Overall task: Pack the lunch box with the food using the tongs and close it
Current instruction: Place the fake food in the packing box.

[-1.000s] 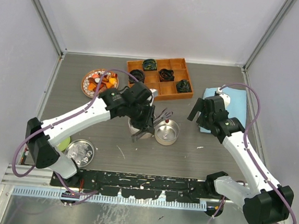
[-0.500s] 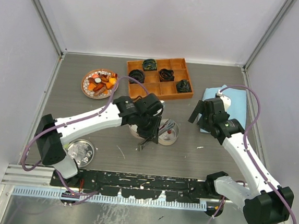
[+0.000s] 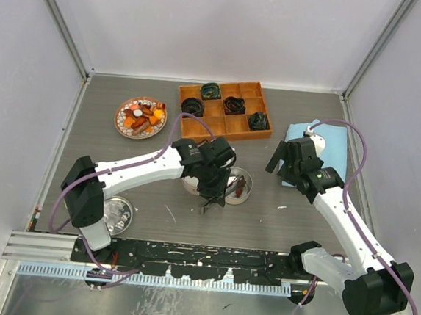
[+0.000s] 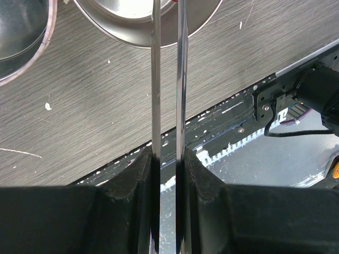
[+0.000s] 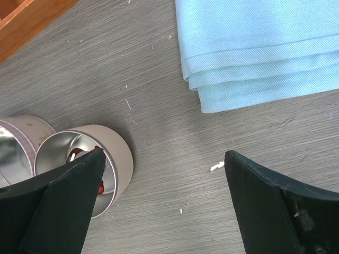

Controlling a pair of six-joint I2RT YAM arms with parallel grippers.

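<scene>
My left gripper is shut on the tongs, whose two thin metal arms run from between the fingers to the rim of an open lunch box tin. A red piece of food lies inside that tin. A second tin stands just left of it, partly under my left arm. More food sits on a round plate at the back left. My right gripper hangs open to the right of the tins, holding nothing.
A wooden divided tray with dark coiled lumps stands at the back. A folded blue cloth lies at the right. A round silver lid rests near the left arm's base. The black rail runs along the near edge.
My left arm has carried the tongs right and toward the near edge, from over the left tin to beside the right tin. The right arm has barely moved.
</scene>
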